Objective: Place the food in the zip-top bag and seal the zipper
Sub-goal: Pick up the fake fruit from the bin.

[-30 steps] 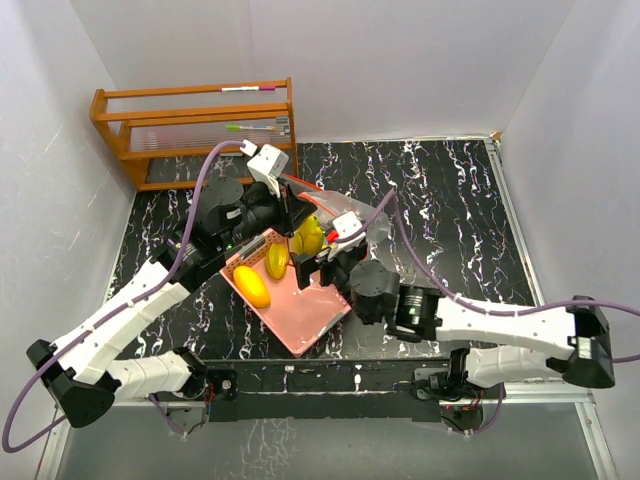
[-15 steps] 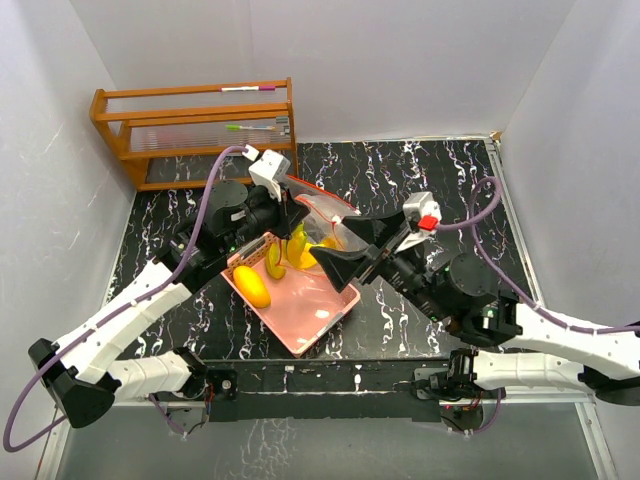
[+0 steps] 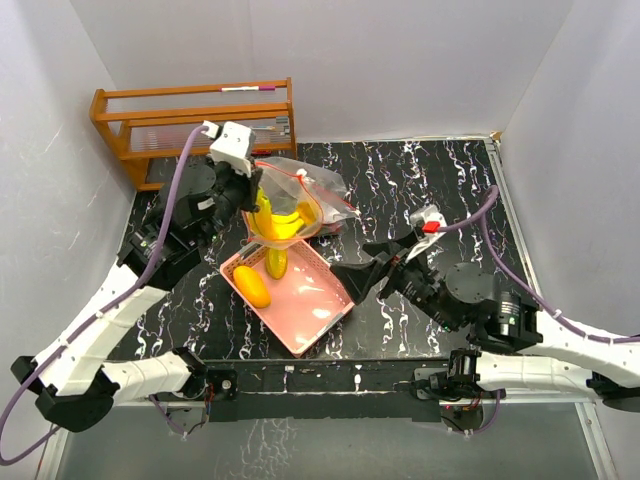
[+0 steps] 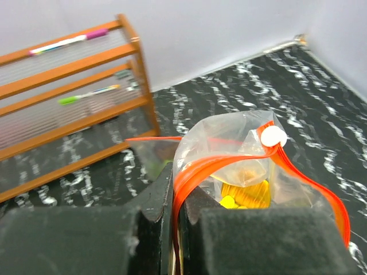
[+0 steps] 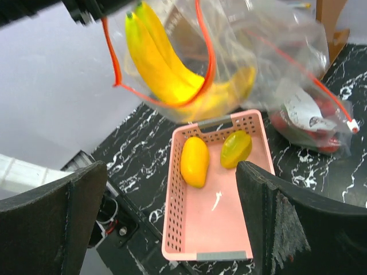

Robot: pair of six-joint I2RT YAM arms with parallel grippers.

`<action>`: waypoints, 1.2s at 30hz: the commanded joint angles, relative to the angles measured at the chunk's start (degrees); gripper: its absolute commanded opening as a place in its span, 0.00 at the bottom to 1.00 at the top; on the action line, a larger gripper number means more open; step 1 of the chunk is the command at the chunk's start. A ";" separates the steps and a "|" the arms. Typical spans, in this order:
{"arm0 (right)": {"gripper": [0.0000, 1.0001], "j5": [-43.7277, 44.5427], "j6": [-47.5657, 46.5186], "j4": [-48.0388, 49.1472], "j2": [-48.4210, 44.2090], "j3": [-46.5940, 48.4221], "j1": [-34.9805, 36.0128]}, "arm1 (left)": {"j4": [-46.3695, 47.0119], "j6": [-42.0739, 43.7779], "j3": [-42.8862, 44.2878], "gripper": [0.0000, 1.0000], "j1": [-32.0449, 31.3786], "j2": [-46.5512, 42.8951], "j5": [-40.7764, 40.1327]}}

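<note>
Left gripper (image 4: 176,197) clamped on zip-top bag (image 4: 241,143) rim, right gripper (image 3: 352,257) spread empty, yellow bananas inside

**Bag above basket, rack behind**

The basket (image 3: 312,312) is set mid-bench (image 3: 450,180), with the mango-like fruit (image 3: 252,286) and a smaller fruit (image 5: 235,148) side by side in its far end. Above that end the zip-top bag (image 3: 305,188) is hung from the left hand (image 4: 175,212), the banana bunch (image 3: 275,222) inside. The rack (image 3: 190,130) is placed far left. The right hand (image 3: 368,265) is held right of the basket, apart.
</note>
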 commanded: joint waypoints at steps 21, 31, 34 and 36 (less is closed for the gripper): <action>0.95 -7.81 7.54 13.20 49.53 12.38 -7.53 | -2.54 8.91 -4.16 0.00 15.67 -5.81 -15.27; 0.69 -19.76 3.67 14.74 64.04 23.71 -12.00 | -2.53 7.41 -6.02 0.00 15.92 -7.27 -12.23; 0.67 -22.61 2.24 13.77 66.20 25.45 -12.49 | -2.46 7.10 -6.28 0.00 15.94 -7.67 -11.55; 0.68 -24.91 1.07 13.36 67.84 26.63 -12.55 | -2.46 6.89 -6.37 0.00 15.92 -7.83 -11.31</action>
